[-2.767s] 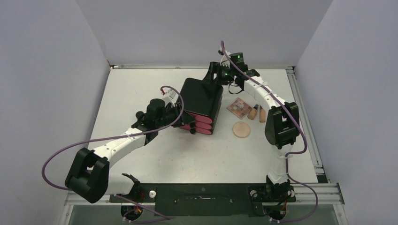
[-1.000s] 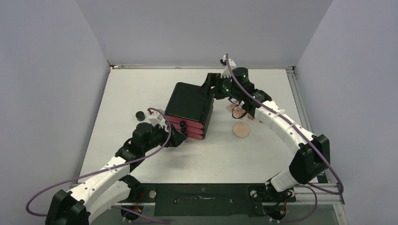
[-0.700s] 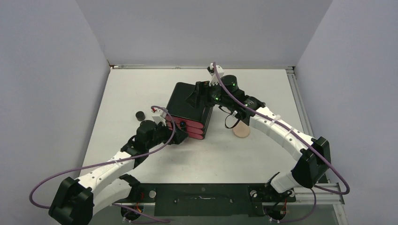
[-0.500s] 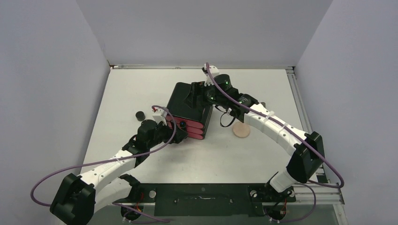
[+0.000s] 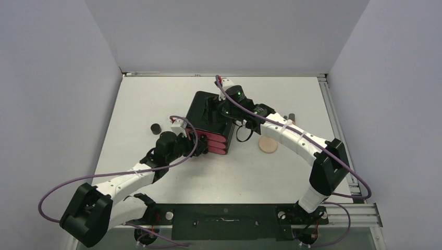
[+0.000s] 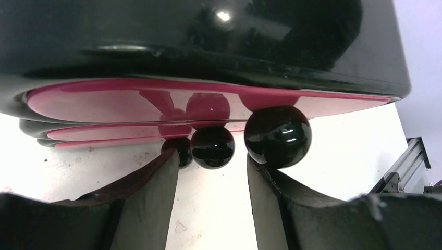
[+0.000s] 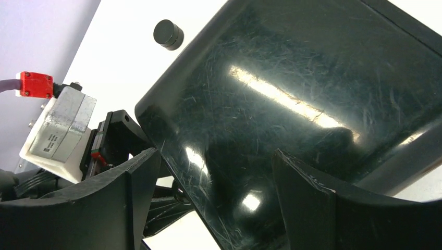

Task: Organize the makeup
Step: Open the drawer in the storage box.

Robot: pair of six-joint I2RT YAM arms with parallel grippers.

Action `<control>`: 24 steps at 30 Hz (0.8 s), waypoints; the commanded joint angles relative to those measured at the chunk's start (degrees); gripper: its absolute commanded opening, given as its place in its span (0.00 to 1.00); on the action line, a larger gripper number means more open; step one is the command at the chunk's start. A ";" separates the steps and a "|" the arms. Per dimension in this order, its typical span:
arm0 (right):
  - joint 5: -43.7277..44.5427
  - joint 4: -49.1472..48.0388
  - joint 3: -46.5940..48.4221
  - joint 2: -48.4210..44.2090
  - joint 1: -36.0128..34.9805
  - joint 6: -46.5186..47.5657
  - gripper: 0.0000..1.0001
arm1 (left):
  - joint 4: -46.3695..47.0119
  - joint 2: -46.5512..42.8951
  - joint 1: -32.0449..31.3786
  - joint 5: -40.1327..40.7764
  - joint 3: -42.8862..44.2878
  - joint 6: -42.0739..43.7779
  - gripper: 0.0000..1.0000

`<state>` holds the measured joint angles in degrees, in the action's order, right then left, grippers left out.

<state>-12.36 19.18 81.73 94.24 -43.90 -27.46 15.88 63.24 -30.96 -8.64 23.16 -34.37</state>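
The black cabinet (image 5: pixel 209 115) with pink drawers (image 5: pixel 212 144) stands mid-table. My left gripper (image 5: pixel 202 141) is at the drawer fronts, open. In the left wrist view its tips (image 6: pixel 212 156) flank a round black knob (image 6: pixel 211 147) without pinching it, and the right finger (image 6: pixel 260 179) touches a larger knob (image 6: pixel 277 136). My right gripper (image 5: pixel 212 108) is open over the cabinet's glossy top (image 7: pixel 292 88), with nothing between its fingers (image 7: pixel 140 179). Of the makeup, a small black jar (image 5: pixel 155 127) sits left of the cabinet, a peach disc (image 5: pixel 268 145) right of it, and a dark-capped tube (image 5: pixel 292 115) behind my right arm.
White table (image 5: pixel 156 94) with grey walls on three sides and a metal rail (image 5: pixel 339 130) along the right edge. The jar also shows in the right wrist view (image 7: pixel 168 34), beyond the cabinet's corner. My right arm hides the items next to the disc.
My right gripper has swung left from the cabinet's right side onto its top. The left gripper has pushed in to the drawer knobs and its jaws have widened.
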 commanded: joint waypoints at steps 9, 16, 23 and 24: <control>5.02 1.55 3.47 3.47 -0.69 -0.84 0.72 | 9.85 3.82 -0.07 2.72 0.50 -1.87 0.38; 5.05 -0.34 2.16 3.90 -0.67 -2.76 0.70 | 12.62 4.74 -0.11 3.27 -0.27 -2.95 0.26; 5.77 -3.33 -0.08 3.90 -0.58 -5.62 0.69 | 13.83 2.62 -0.40 1.52 -3.03 -4.32 0.16; 6.46 -3.28 -0.25 4.12 -0.58 -6.26 0.69 | 13.83 1.62 -0.49 1.17 -3.90 -4.72 0.16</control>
<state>-8.23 16.10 83.35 97.19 -44.29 -30.92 25.43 67.59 -31.20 -7.35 21.34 -37.50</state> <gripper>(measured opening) 0.692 0.300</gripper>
